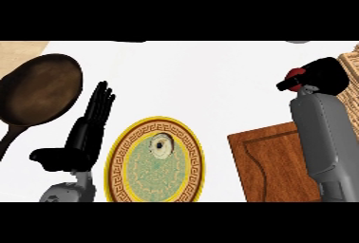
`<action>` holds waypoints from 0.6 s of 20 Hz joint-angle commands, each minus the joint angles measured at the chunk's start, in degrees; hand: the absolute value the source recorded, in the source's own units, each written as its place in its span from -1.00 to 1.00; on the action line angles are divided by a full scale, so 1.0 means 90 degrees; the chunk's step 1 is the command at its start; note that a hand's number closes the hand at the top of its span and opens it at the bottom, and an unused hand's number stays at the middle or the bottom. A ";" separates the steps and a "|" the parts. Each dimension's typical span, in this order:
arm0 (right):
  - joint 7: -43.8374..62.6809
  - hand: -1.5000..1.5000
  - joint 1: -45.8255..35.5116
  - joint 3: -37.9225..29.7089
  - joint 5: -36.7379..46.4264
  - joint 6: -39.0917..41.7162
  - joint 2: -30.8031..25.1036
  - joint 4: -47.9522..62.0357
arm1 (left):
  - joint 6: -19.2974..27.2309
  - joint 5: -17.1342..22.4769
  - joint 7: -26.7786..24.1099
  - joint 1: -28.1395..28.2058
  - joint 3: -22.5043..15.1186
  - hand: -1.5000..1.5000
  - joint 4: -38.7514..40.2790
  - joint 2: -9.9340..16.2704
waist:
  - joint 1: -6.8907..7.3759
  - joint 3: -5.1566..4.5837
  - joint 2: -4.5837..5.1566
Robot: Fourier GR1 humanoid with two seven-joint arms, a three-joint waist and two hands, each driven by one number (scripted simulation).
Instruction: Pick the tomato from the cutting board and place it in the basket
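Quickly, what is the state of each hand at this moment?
Left hand: open, fingers straight and up, holding nothing, resting beside the plate.
Right hand: closed around the tomato, held near the basket.

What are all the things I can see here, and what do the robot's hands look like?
Frying pan: one, dark brown, far left.
Plate: one, yellow rim with a green patterned middle, low centre; a small pale round thing lies on it, I cannot tell what.
Cutting board: one, reddish-brown wood, lower right.
Basket: one, light tan weave, right edge, only partly in view.
Tomato: one, red, mostly hidden in the right hand.
Counter: one, white.
Left hand: black, open, fingers up, resting between pan and plate.
Right hand: black, curled round the tomato, beside the basket.
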 commanded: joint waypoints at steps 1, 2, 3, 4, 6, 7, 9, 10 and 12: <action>0.0697 1.00 -0.0843 -0.0095 0.0613 -0.1400 0.0070 0.0344 | -0.0039 0.0063 0.0170 -0.0122 -0.0001 0.00 -0.0033 0.0003 | 0.0058 -0.0001 -0.0032; 0.0740 1.00 -0.1065 -0.0049 0.0828 -0.1577 0.0020 0.0433 | -0.0066 -0.0002 0.0093 -0.0101 -0.0050 0.00 0.0017 0.0026 | 0.0075 -0.0007 -0.0023; 0.0788 1.00 -0.1209 0.0020 0.1027 -0.1815 0.0142 0.0560 | -0.0058 0.0058 0.0189 -0.0148 -0.0019 0.00 0.0014 0.0004 | 0.0041 -0.0009 -0.0041; 0.0747 1.00 -0.1479 -0.0056 0.1101 -0.1802 -0.0011 0.0754 | -0.0056 -0.0003 0.0109 -0.0014 -0.0043 0.00 0.0037 0.0026 | -0.0020 -0.0012 -0.0068; 0.0886 1.00 -0.1762 -0.0085 0.1380 -0.2229 0.0109 0.0905 | 0.0095 -0.0158 -0.0050 0.0095 -0.0141 0.00 0.0087 -0.0099 | -0.0068 -0.0015 -0.0084; 0.1058 1.00 -0.1966 -0.0083 0.1540 -0.2360 0.0261 0.1044 | 0.0024 -0.0051 0.0098 0.0033 -0.0064 0.00 -0.0001 -0.0024 | -0.0065 -0.0016 -0.0100; 0.1082 1.00 -0.2298 -0.0199 0.1751 -0.2521 0.0167 0.1310 | 0.0091 -0.0049 -0.0066 -0.0021 0.0107 0.00 0.0234 -0.0007 | -0.0187 -0.0022 -0.0094; 0.1342 1.00 -0.2572 -0.0270 0.1897 -0.2376 0.0230 0.1588 | 0.0123 -0.0104 0.0150 -0.0018 -0.0009 0.00 -0.0039 -0.0017 | -0.0129 -0.0019 -0.0114; 0.1332 1.00 -0.2756 -0.0433 0.2017 -0.2571 0.0189 0.1886 | 0.0145 -0.0099 0.0103 -0.0061 0.0005 0.00 0.0191 -0.0079 | -0.0238 -0.0020 -0.0092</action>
